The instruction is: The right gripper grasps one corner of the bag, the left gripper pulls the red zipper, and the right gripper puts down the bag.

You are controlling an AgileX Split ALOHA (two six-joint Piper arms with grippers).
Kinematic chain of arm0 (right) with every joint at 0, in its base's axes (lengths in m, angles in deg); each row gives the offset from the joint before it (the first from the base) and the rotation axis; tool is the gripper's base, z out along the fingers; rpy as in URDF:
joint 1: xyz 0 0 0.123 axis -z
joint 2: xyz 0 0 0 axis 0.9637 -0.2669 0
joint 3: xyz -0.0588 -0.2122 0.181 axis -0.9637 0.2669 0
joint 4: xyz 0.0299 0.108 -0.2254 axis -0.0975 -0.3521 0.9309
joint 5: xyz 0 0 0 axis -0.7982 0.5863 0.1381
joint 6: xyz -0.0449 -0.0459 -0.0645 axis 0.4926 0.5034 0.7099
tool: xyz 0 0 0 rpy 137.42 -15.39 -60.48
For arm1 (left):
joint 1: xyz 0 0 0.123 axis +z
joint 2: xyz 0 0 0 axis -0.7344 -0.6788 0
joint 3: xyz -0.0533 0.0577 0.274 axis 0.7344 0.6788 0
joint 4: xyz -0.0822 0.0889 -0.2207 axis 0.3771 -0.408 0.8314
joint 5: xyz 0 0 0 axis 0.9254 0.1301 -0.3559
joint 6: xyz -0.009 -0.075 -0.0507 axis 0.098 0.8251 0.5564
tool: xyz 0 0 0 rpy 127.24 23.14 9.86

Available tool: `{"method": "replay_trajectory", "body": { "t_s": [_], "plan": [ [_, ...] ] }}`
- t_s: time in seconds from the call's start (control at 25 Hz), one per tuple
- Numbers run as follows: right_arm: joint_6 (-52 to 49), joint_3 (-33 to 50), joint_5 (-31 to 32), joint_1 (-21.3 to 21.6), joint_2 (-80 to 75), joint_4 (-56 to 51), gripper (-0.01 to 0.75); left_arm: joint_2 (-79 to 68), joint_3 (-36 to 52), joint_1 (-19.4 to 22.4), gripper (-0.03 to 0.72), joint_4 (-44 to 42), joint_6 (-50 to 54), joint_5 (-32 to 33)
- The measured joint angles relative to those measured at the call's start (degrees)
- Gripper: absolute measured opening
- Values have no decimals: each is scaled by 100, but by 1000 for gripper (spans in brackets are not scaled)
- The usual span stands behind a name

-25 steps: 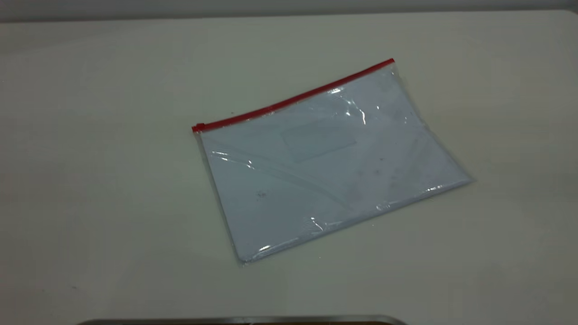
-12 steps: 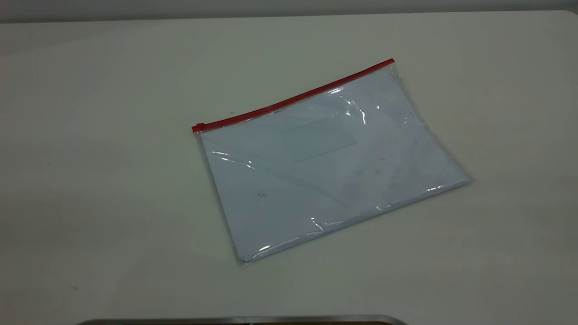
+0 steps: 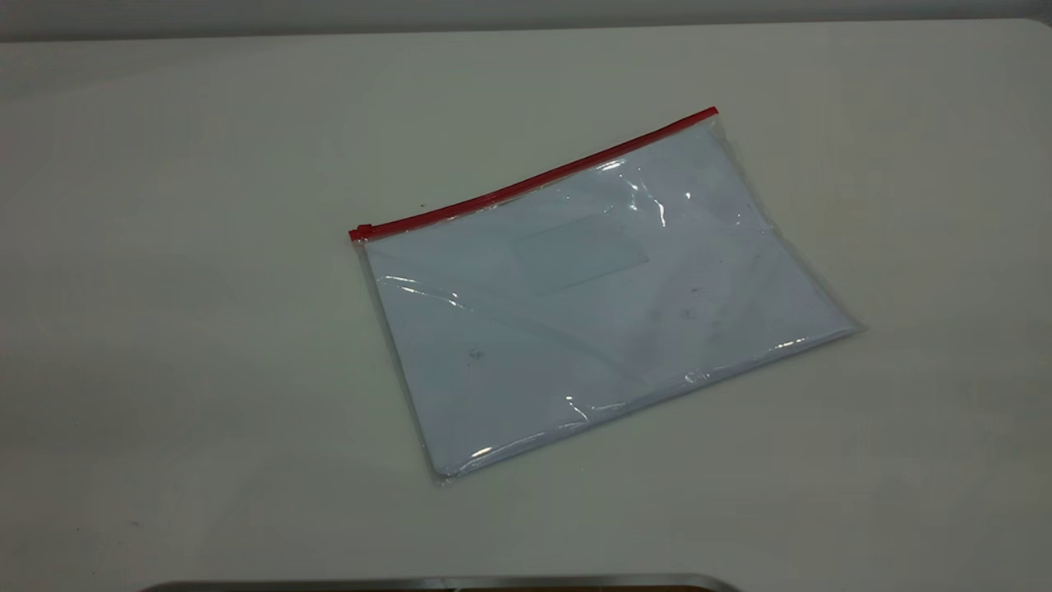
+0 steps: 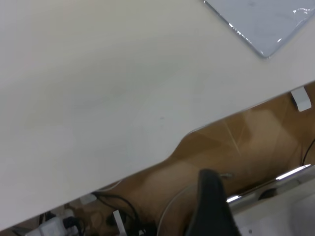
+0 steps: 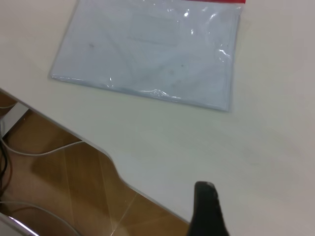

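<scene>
The bag, a flat clear pouch with pale sheets and a small label pocket, lies flat on the white table. The red zipper runs along its far long edge, with the slider tab at the left end. The other red corner is at the far right. Neither gripper shows in the exterior view. The left gripper hangs off the table's near edge, far from the bag. The right gripper sits over the table's near edge, apart from the bag.
Both wrist views show the table's curved near edge with brown floor and loose cables below it. A metal strip lies along the bottom of the exterior view. Bare table surrounds the bag on all sides.
</scene>
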Motion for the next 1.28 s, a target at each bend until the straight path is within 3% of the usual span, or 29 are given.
{"method": "replay_trajectory", "body": {
  "t_s": [0.76,1.08,1.28],
  "plan": [
    [2,0,0,0,0,-6,578,0,122,24,590,7,-6,-3],
    [2,0,0,0,0,-6,578,761,127,987,590,-373,368,-3],
    [2,0,0,0,0,-11,578,1215,127,1212,590,-528,604,7]
  ]
}}
